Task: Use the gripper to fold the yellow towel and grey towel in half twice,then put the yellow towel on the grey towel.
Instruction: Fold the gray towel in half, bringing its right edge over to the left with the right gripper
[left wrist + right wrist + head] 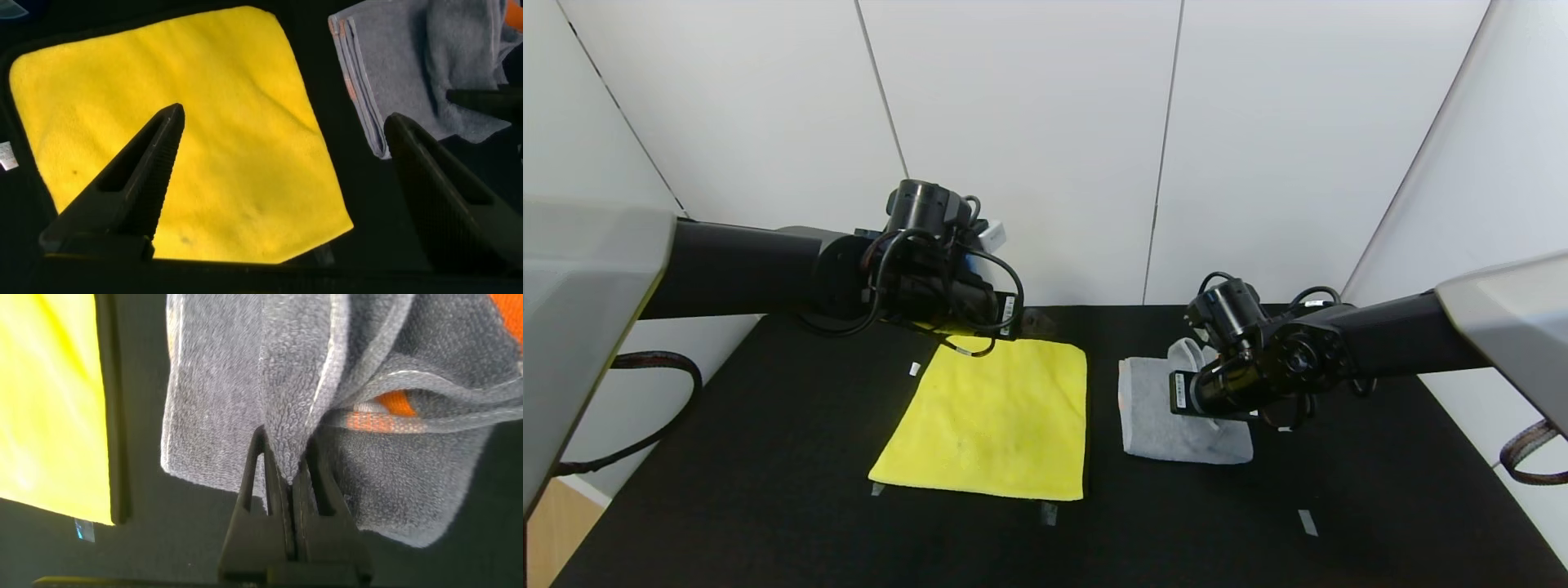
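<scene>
- Your yellow towel lies flat and unfolded on the black worktop, centre-left of the head view — its black trim runs down the right-hand edge.
- The grey towel sits just right of it, apart from the yellow one by a strip of bare worktop; it is already doubled over, with layered edges and an orange patch showing in the right wrist view.
- Your right gripper has its fingers pinched shut on a fold of the grey towel, at centre-right of the head view, the cloth bunching up around them.
- Your left gripper hangs over the far edge of the yellow towel, upper centre-left of the head view, fingers spread wide and holding nothing.
- Expect both cloths to be light, soft and limp — they will likely sag and drag rather than hold a crease.
- Take the yellow towel at a corner or along the trimmed edge, pinching only one layer.
- The fluffy pile should grip well, but a shallow pinch could slip out.
</scene>
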